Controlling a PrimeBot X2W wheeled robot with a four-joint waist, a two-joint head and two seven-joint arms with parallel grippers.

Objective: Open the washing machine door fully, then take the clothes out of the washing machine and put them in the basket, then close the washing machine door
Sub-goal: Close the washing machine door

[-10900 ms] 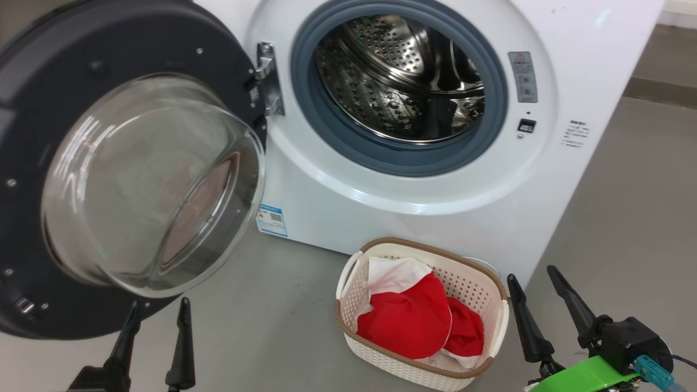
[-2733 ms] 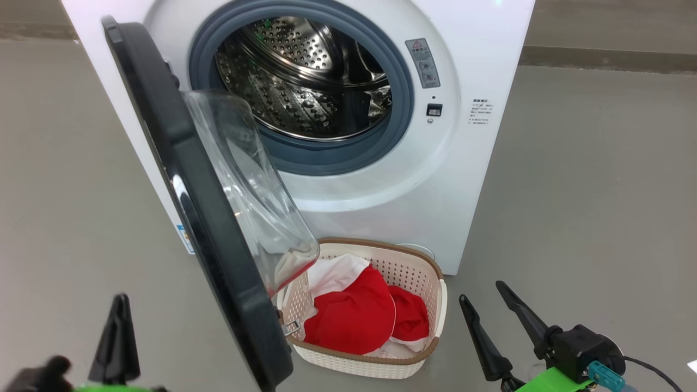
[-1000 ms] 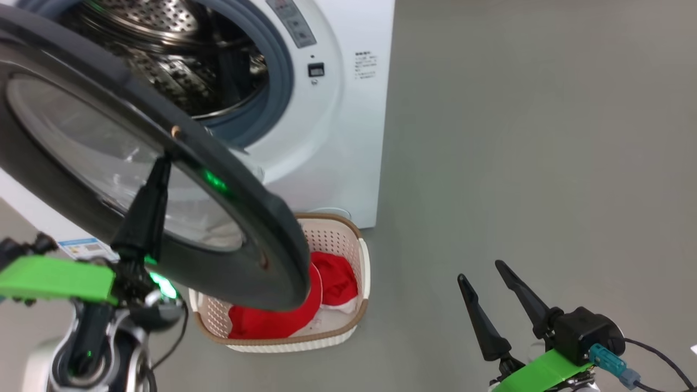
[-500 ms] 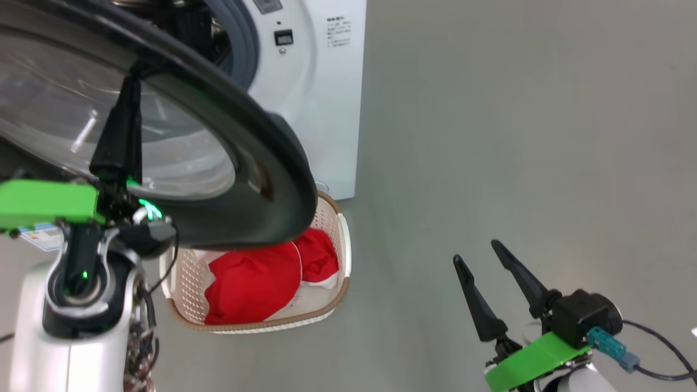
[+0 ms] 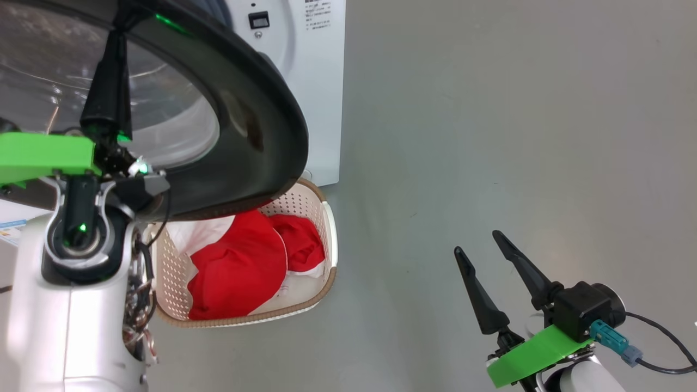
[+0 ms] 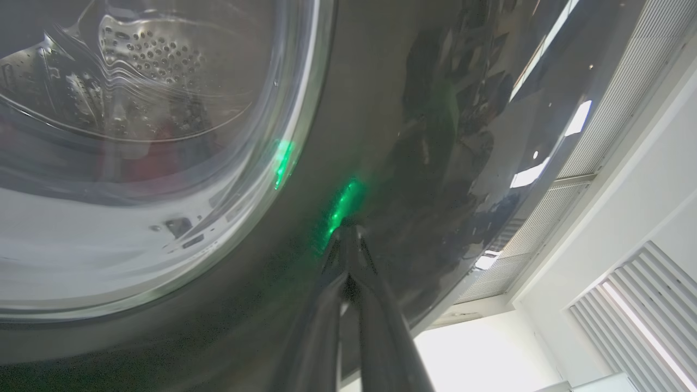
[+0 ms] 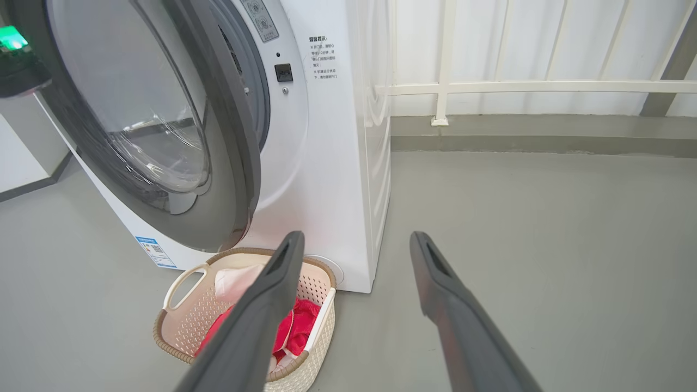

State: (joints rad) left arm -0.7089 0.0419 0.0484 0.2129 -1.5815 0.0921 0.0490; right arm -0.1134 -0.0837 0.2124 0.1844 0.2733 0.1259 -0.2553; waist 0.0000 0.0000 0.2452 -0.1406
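L end effector (image 6: 347, 232) together against door (image 5: 261, 109) rim; R end effector (image 5: 476, 241) apart; basket (image 5: 329, 239) w/ clothes (image 5: 239, 272) below door.

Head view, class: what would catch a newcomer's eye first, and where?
The glossy black washing machine door looms across the upper left, with the shut left gripper against its rim. Below it, bright red clothes lie in the cream basket on the floor. The open right gripper hangs lower right.

The clothes (image 5: 239, 272) lie in the basket (image 5: 326, 256) on the floor (image 5: 490, 136) before the washing machine (image 5: 321, 81), partly beneath its door (image 5: 256, 109). The right tool (image 5: 478, 242) hangs well right.
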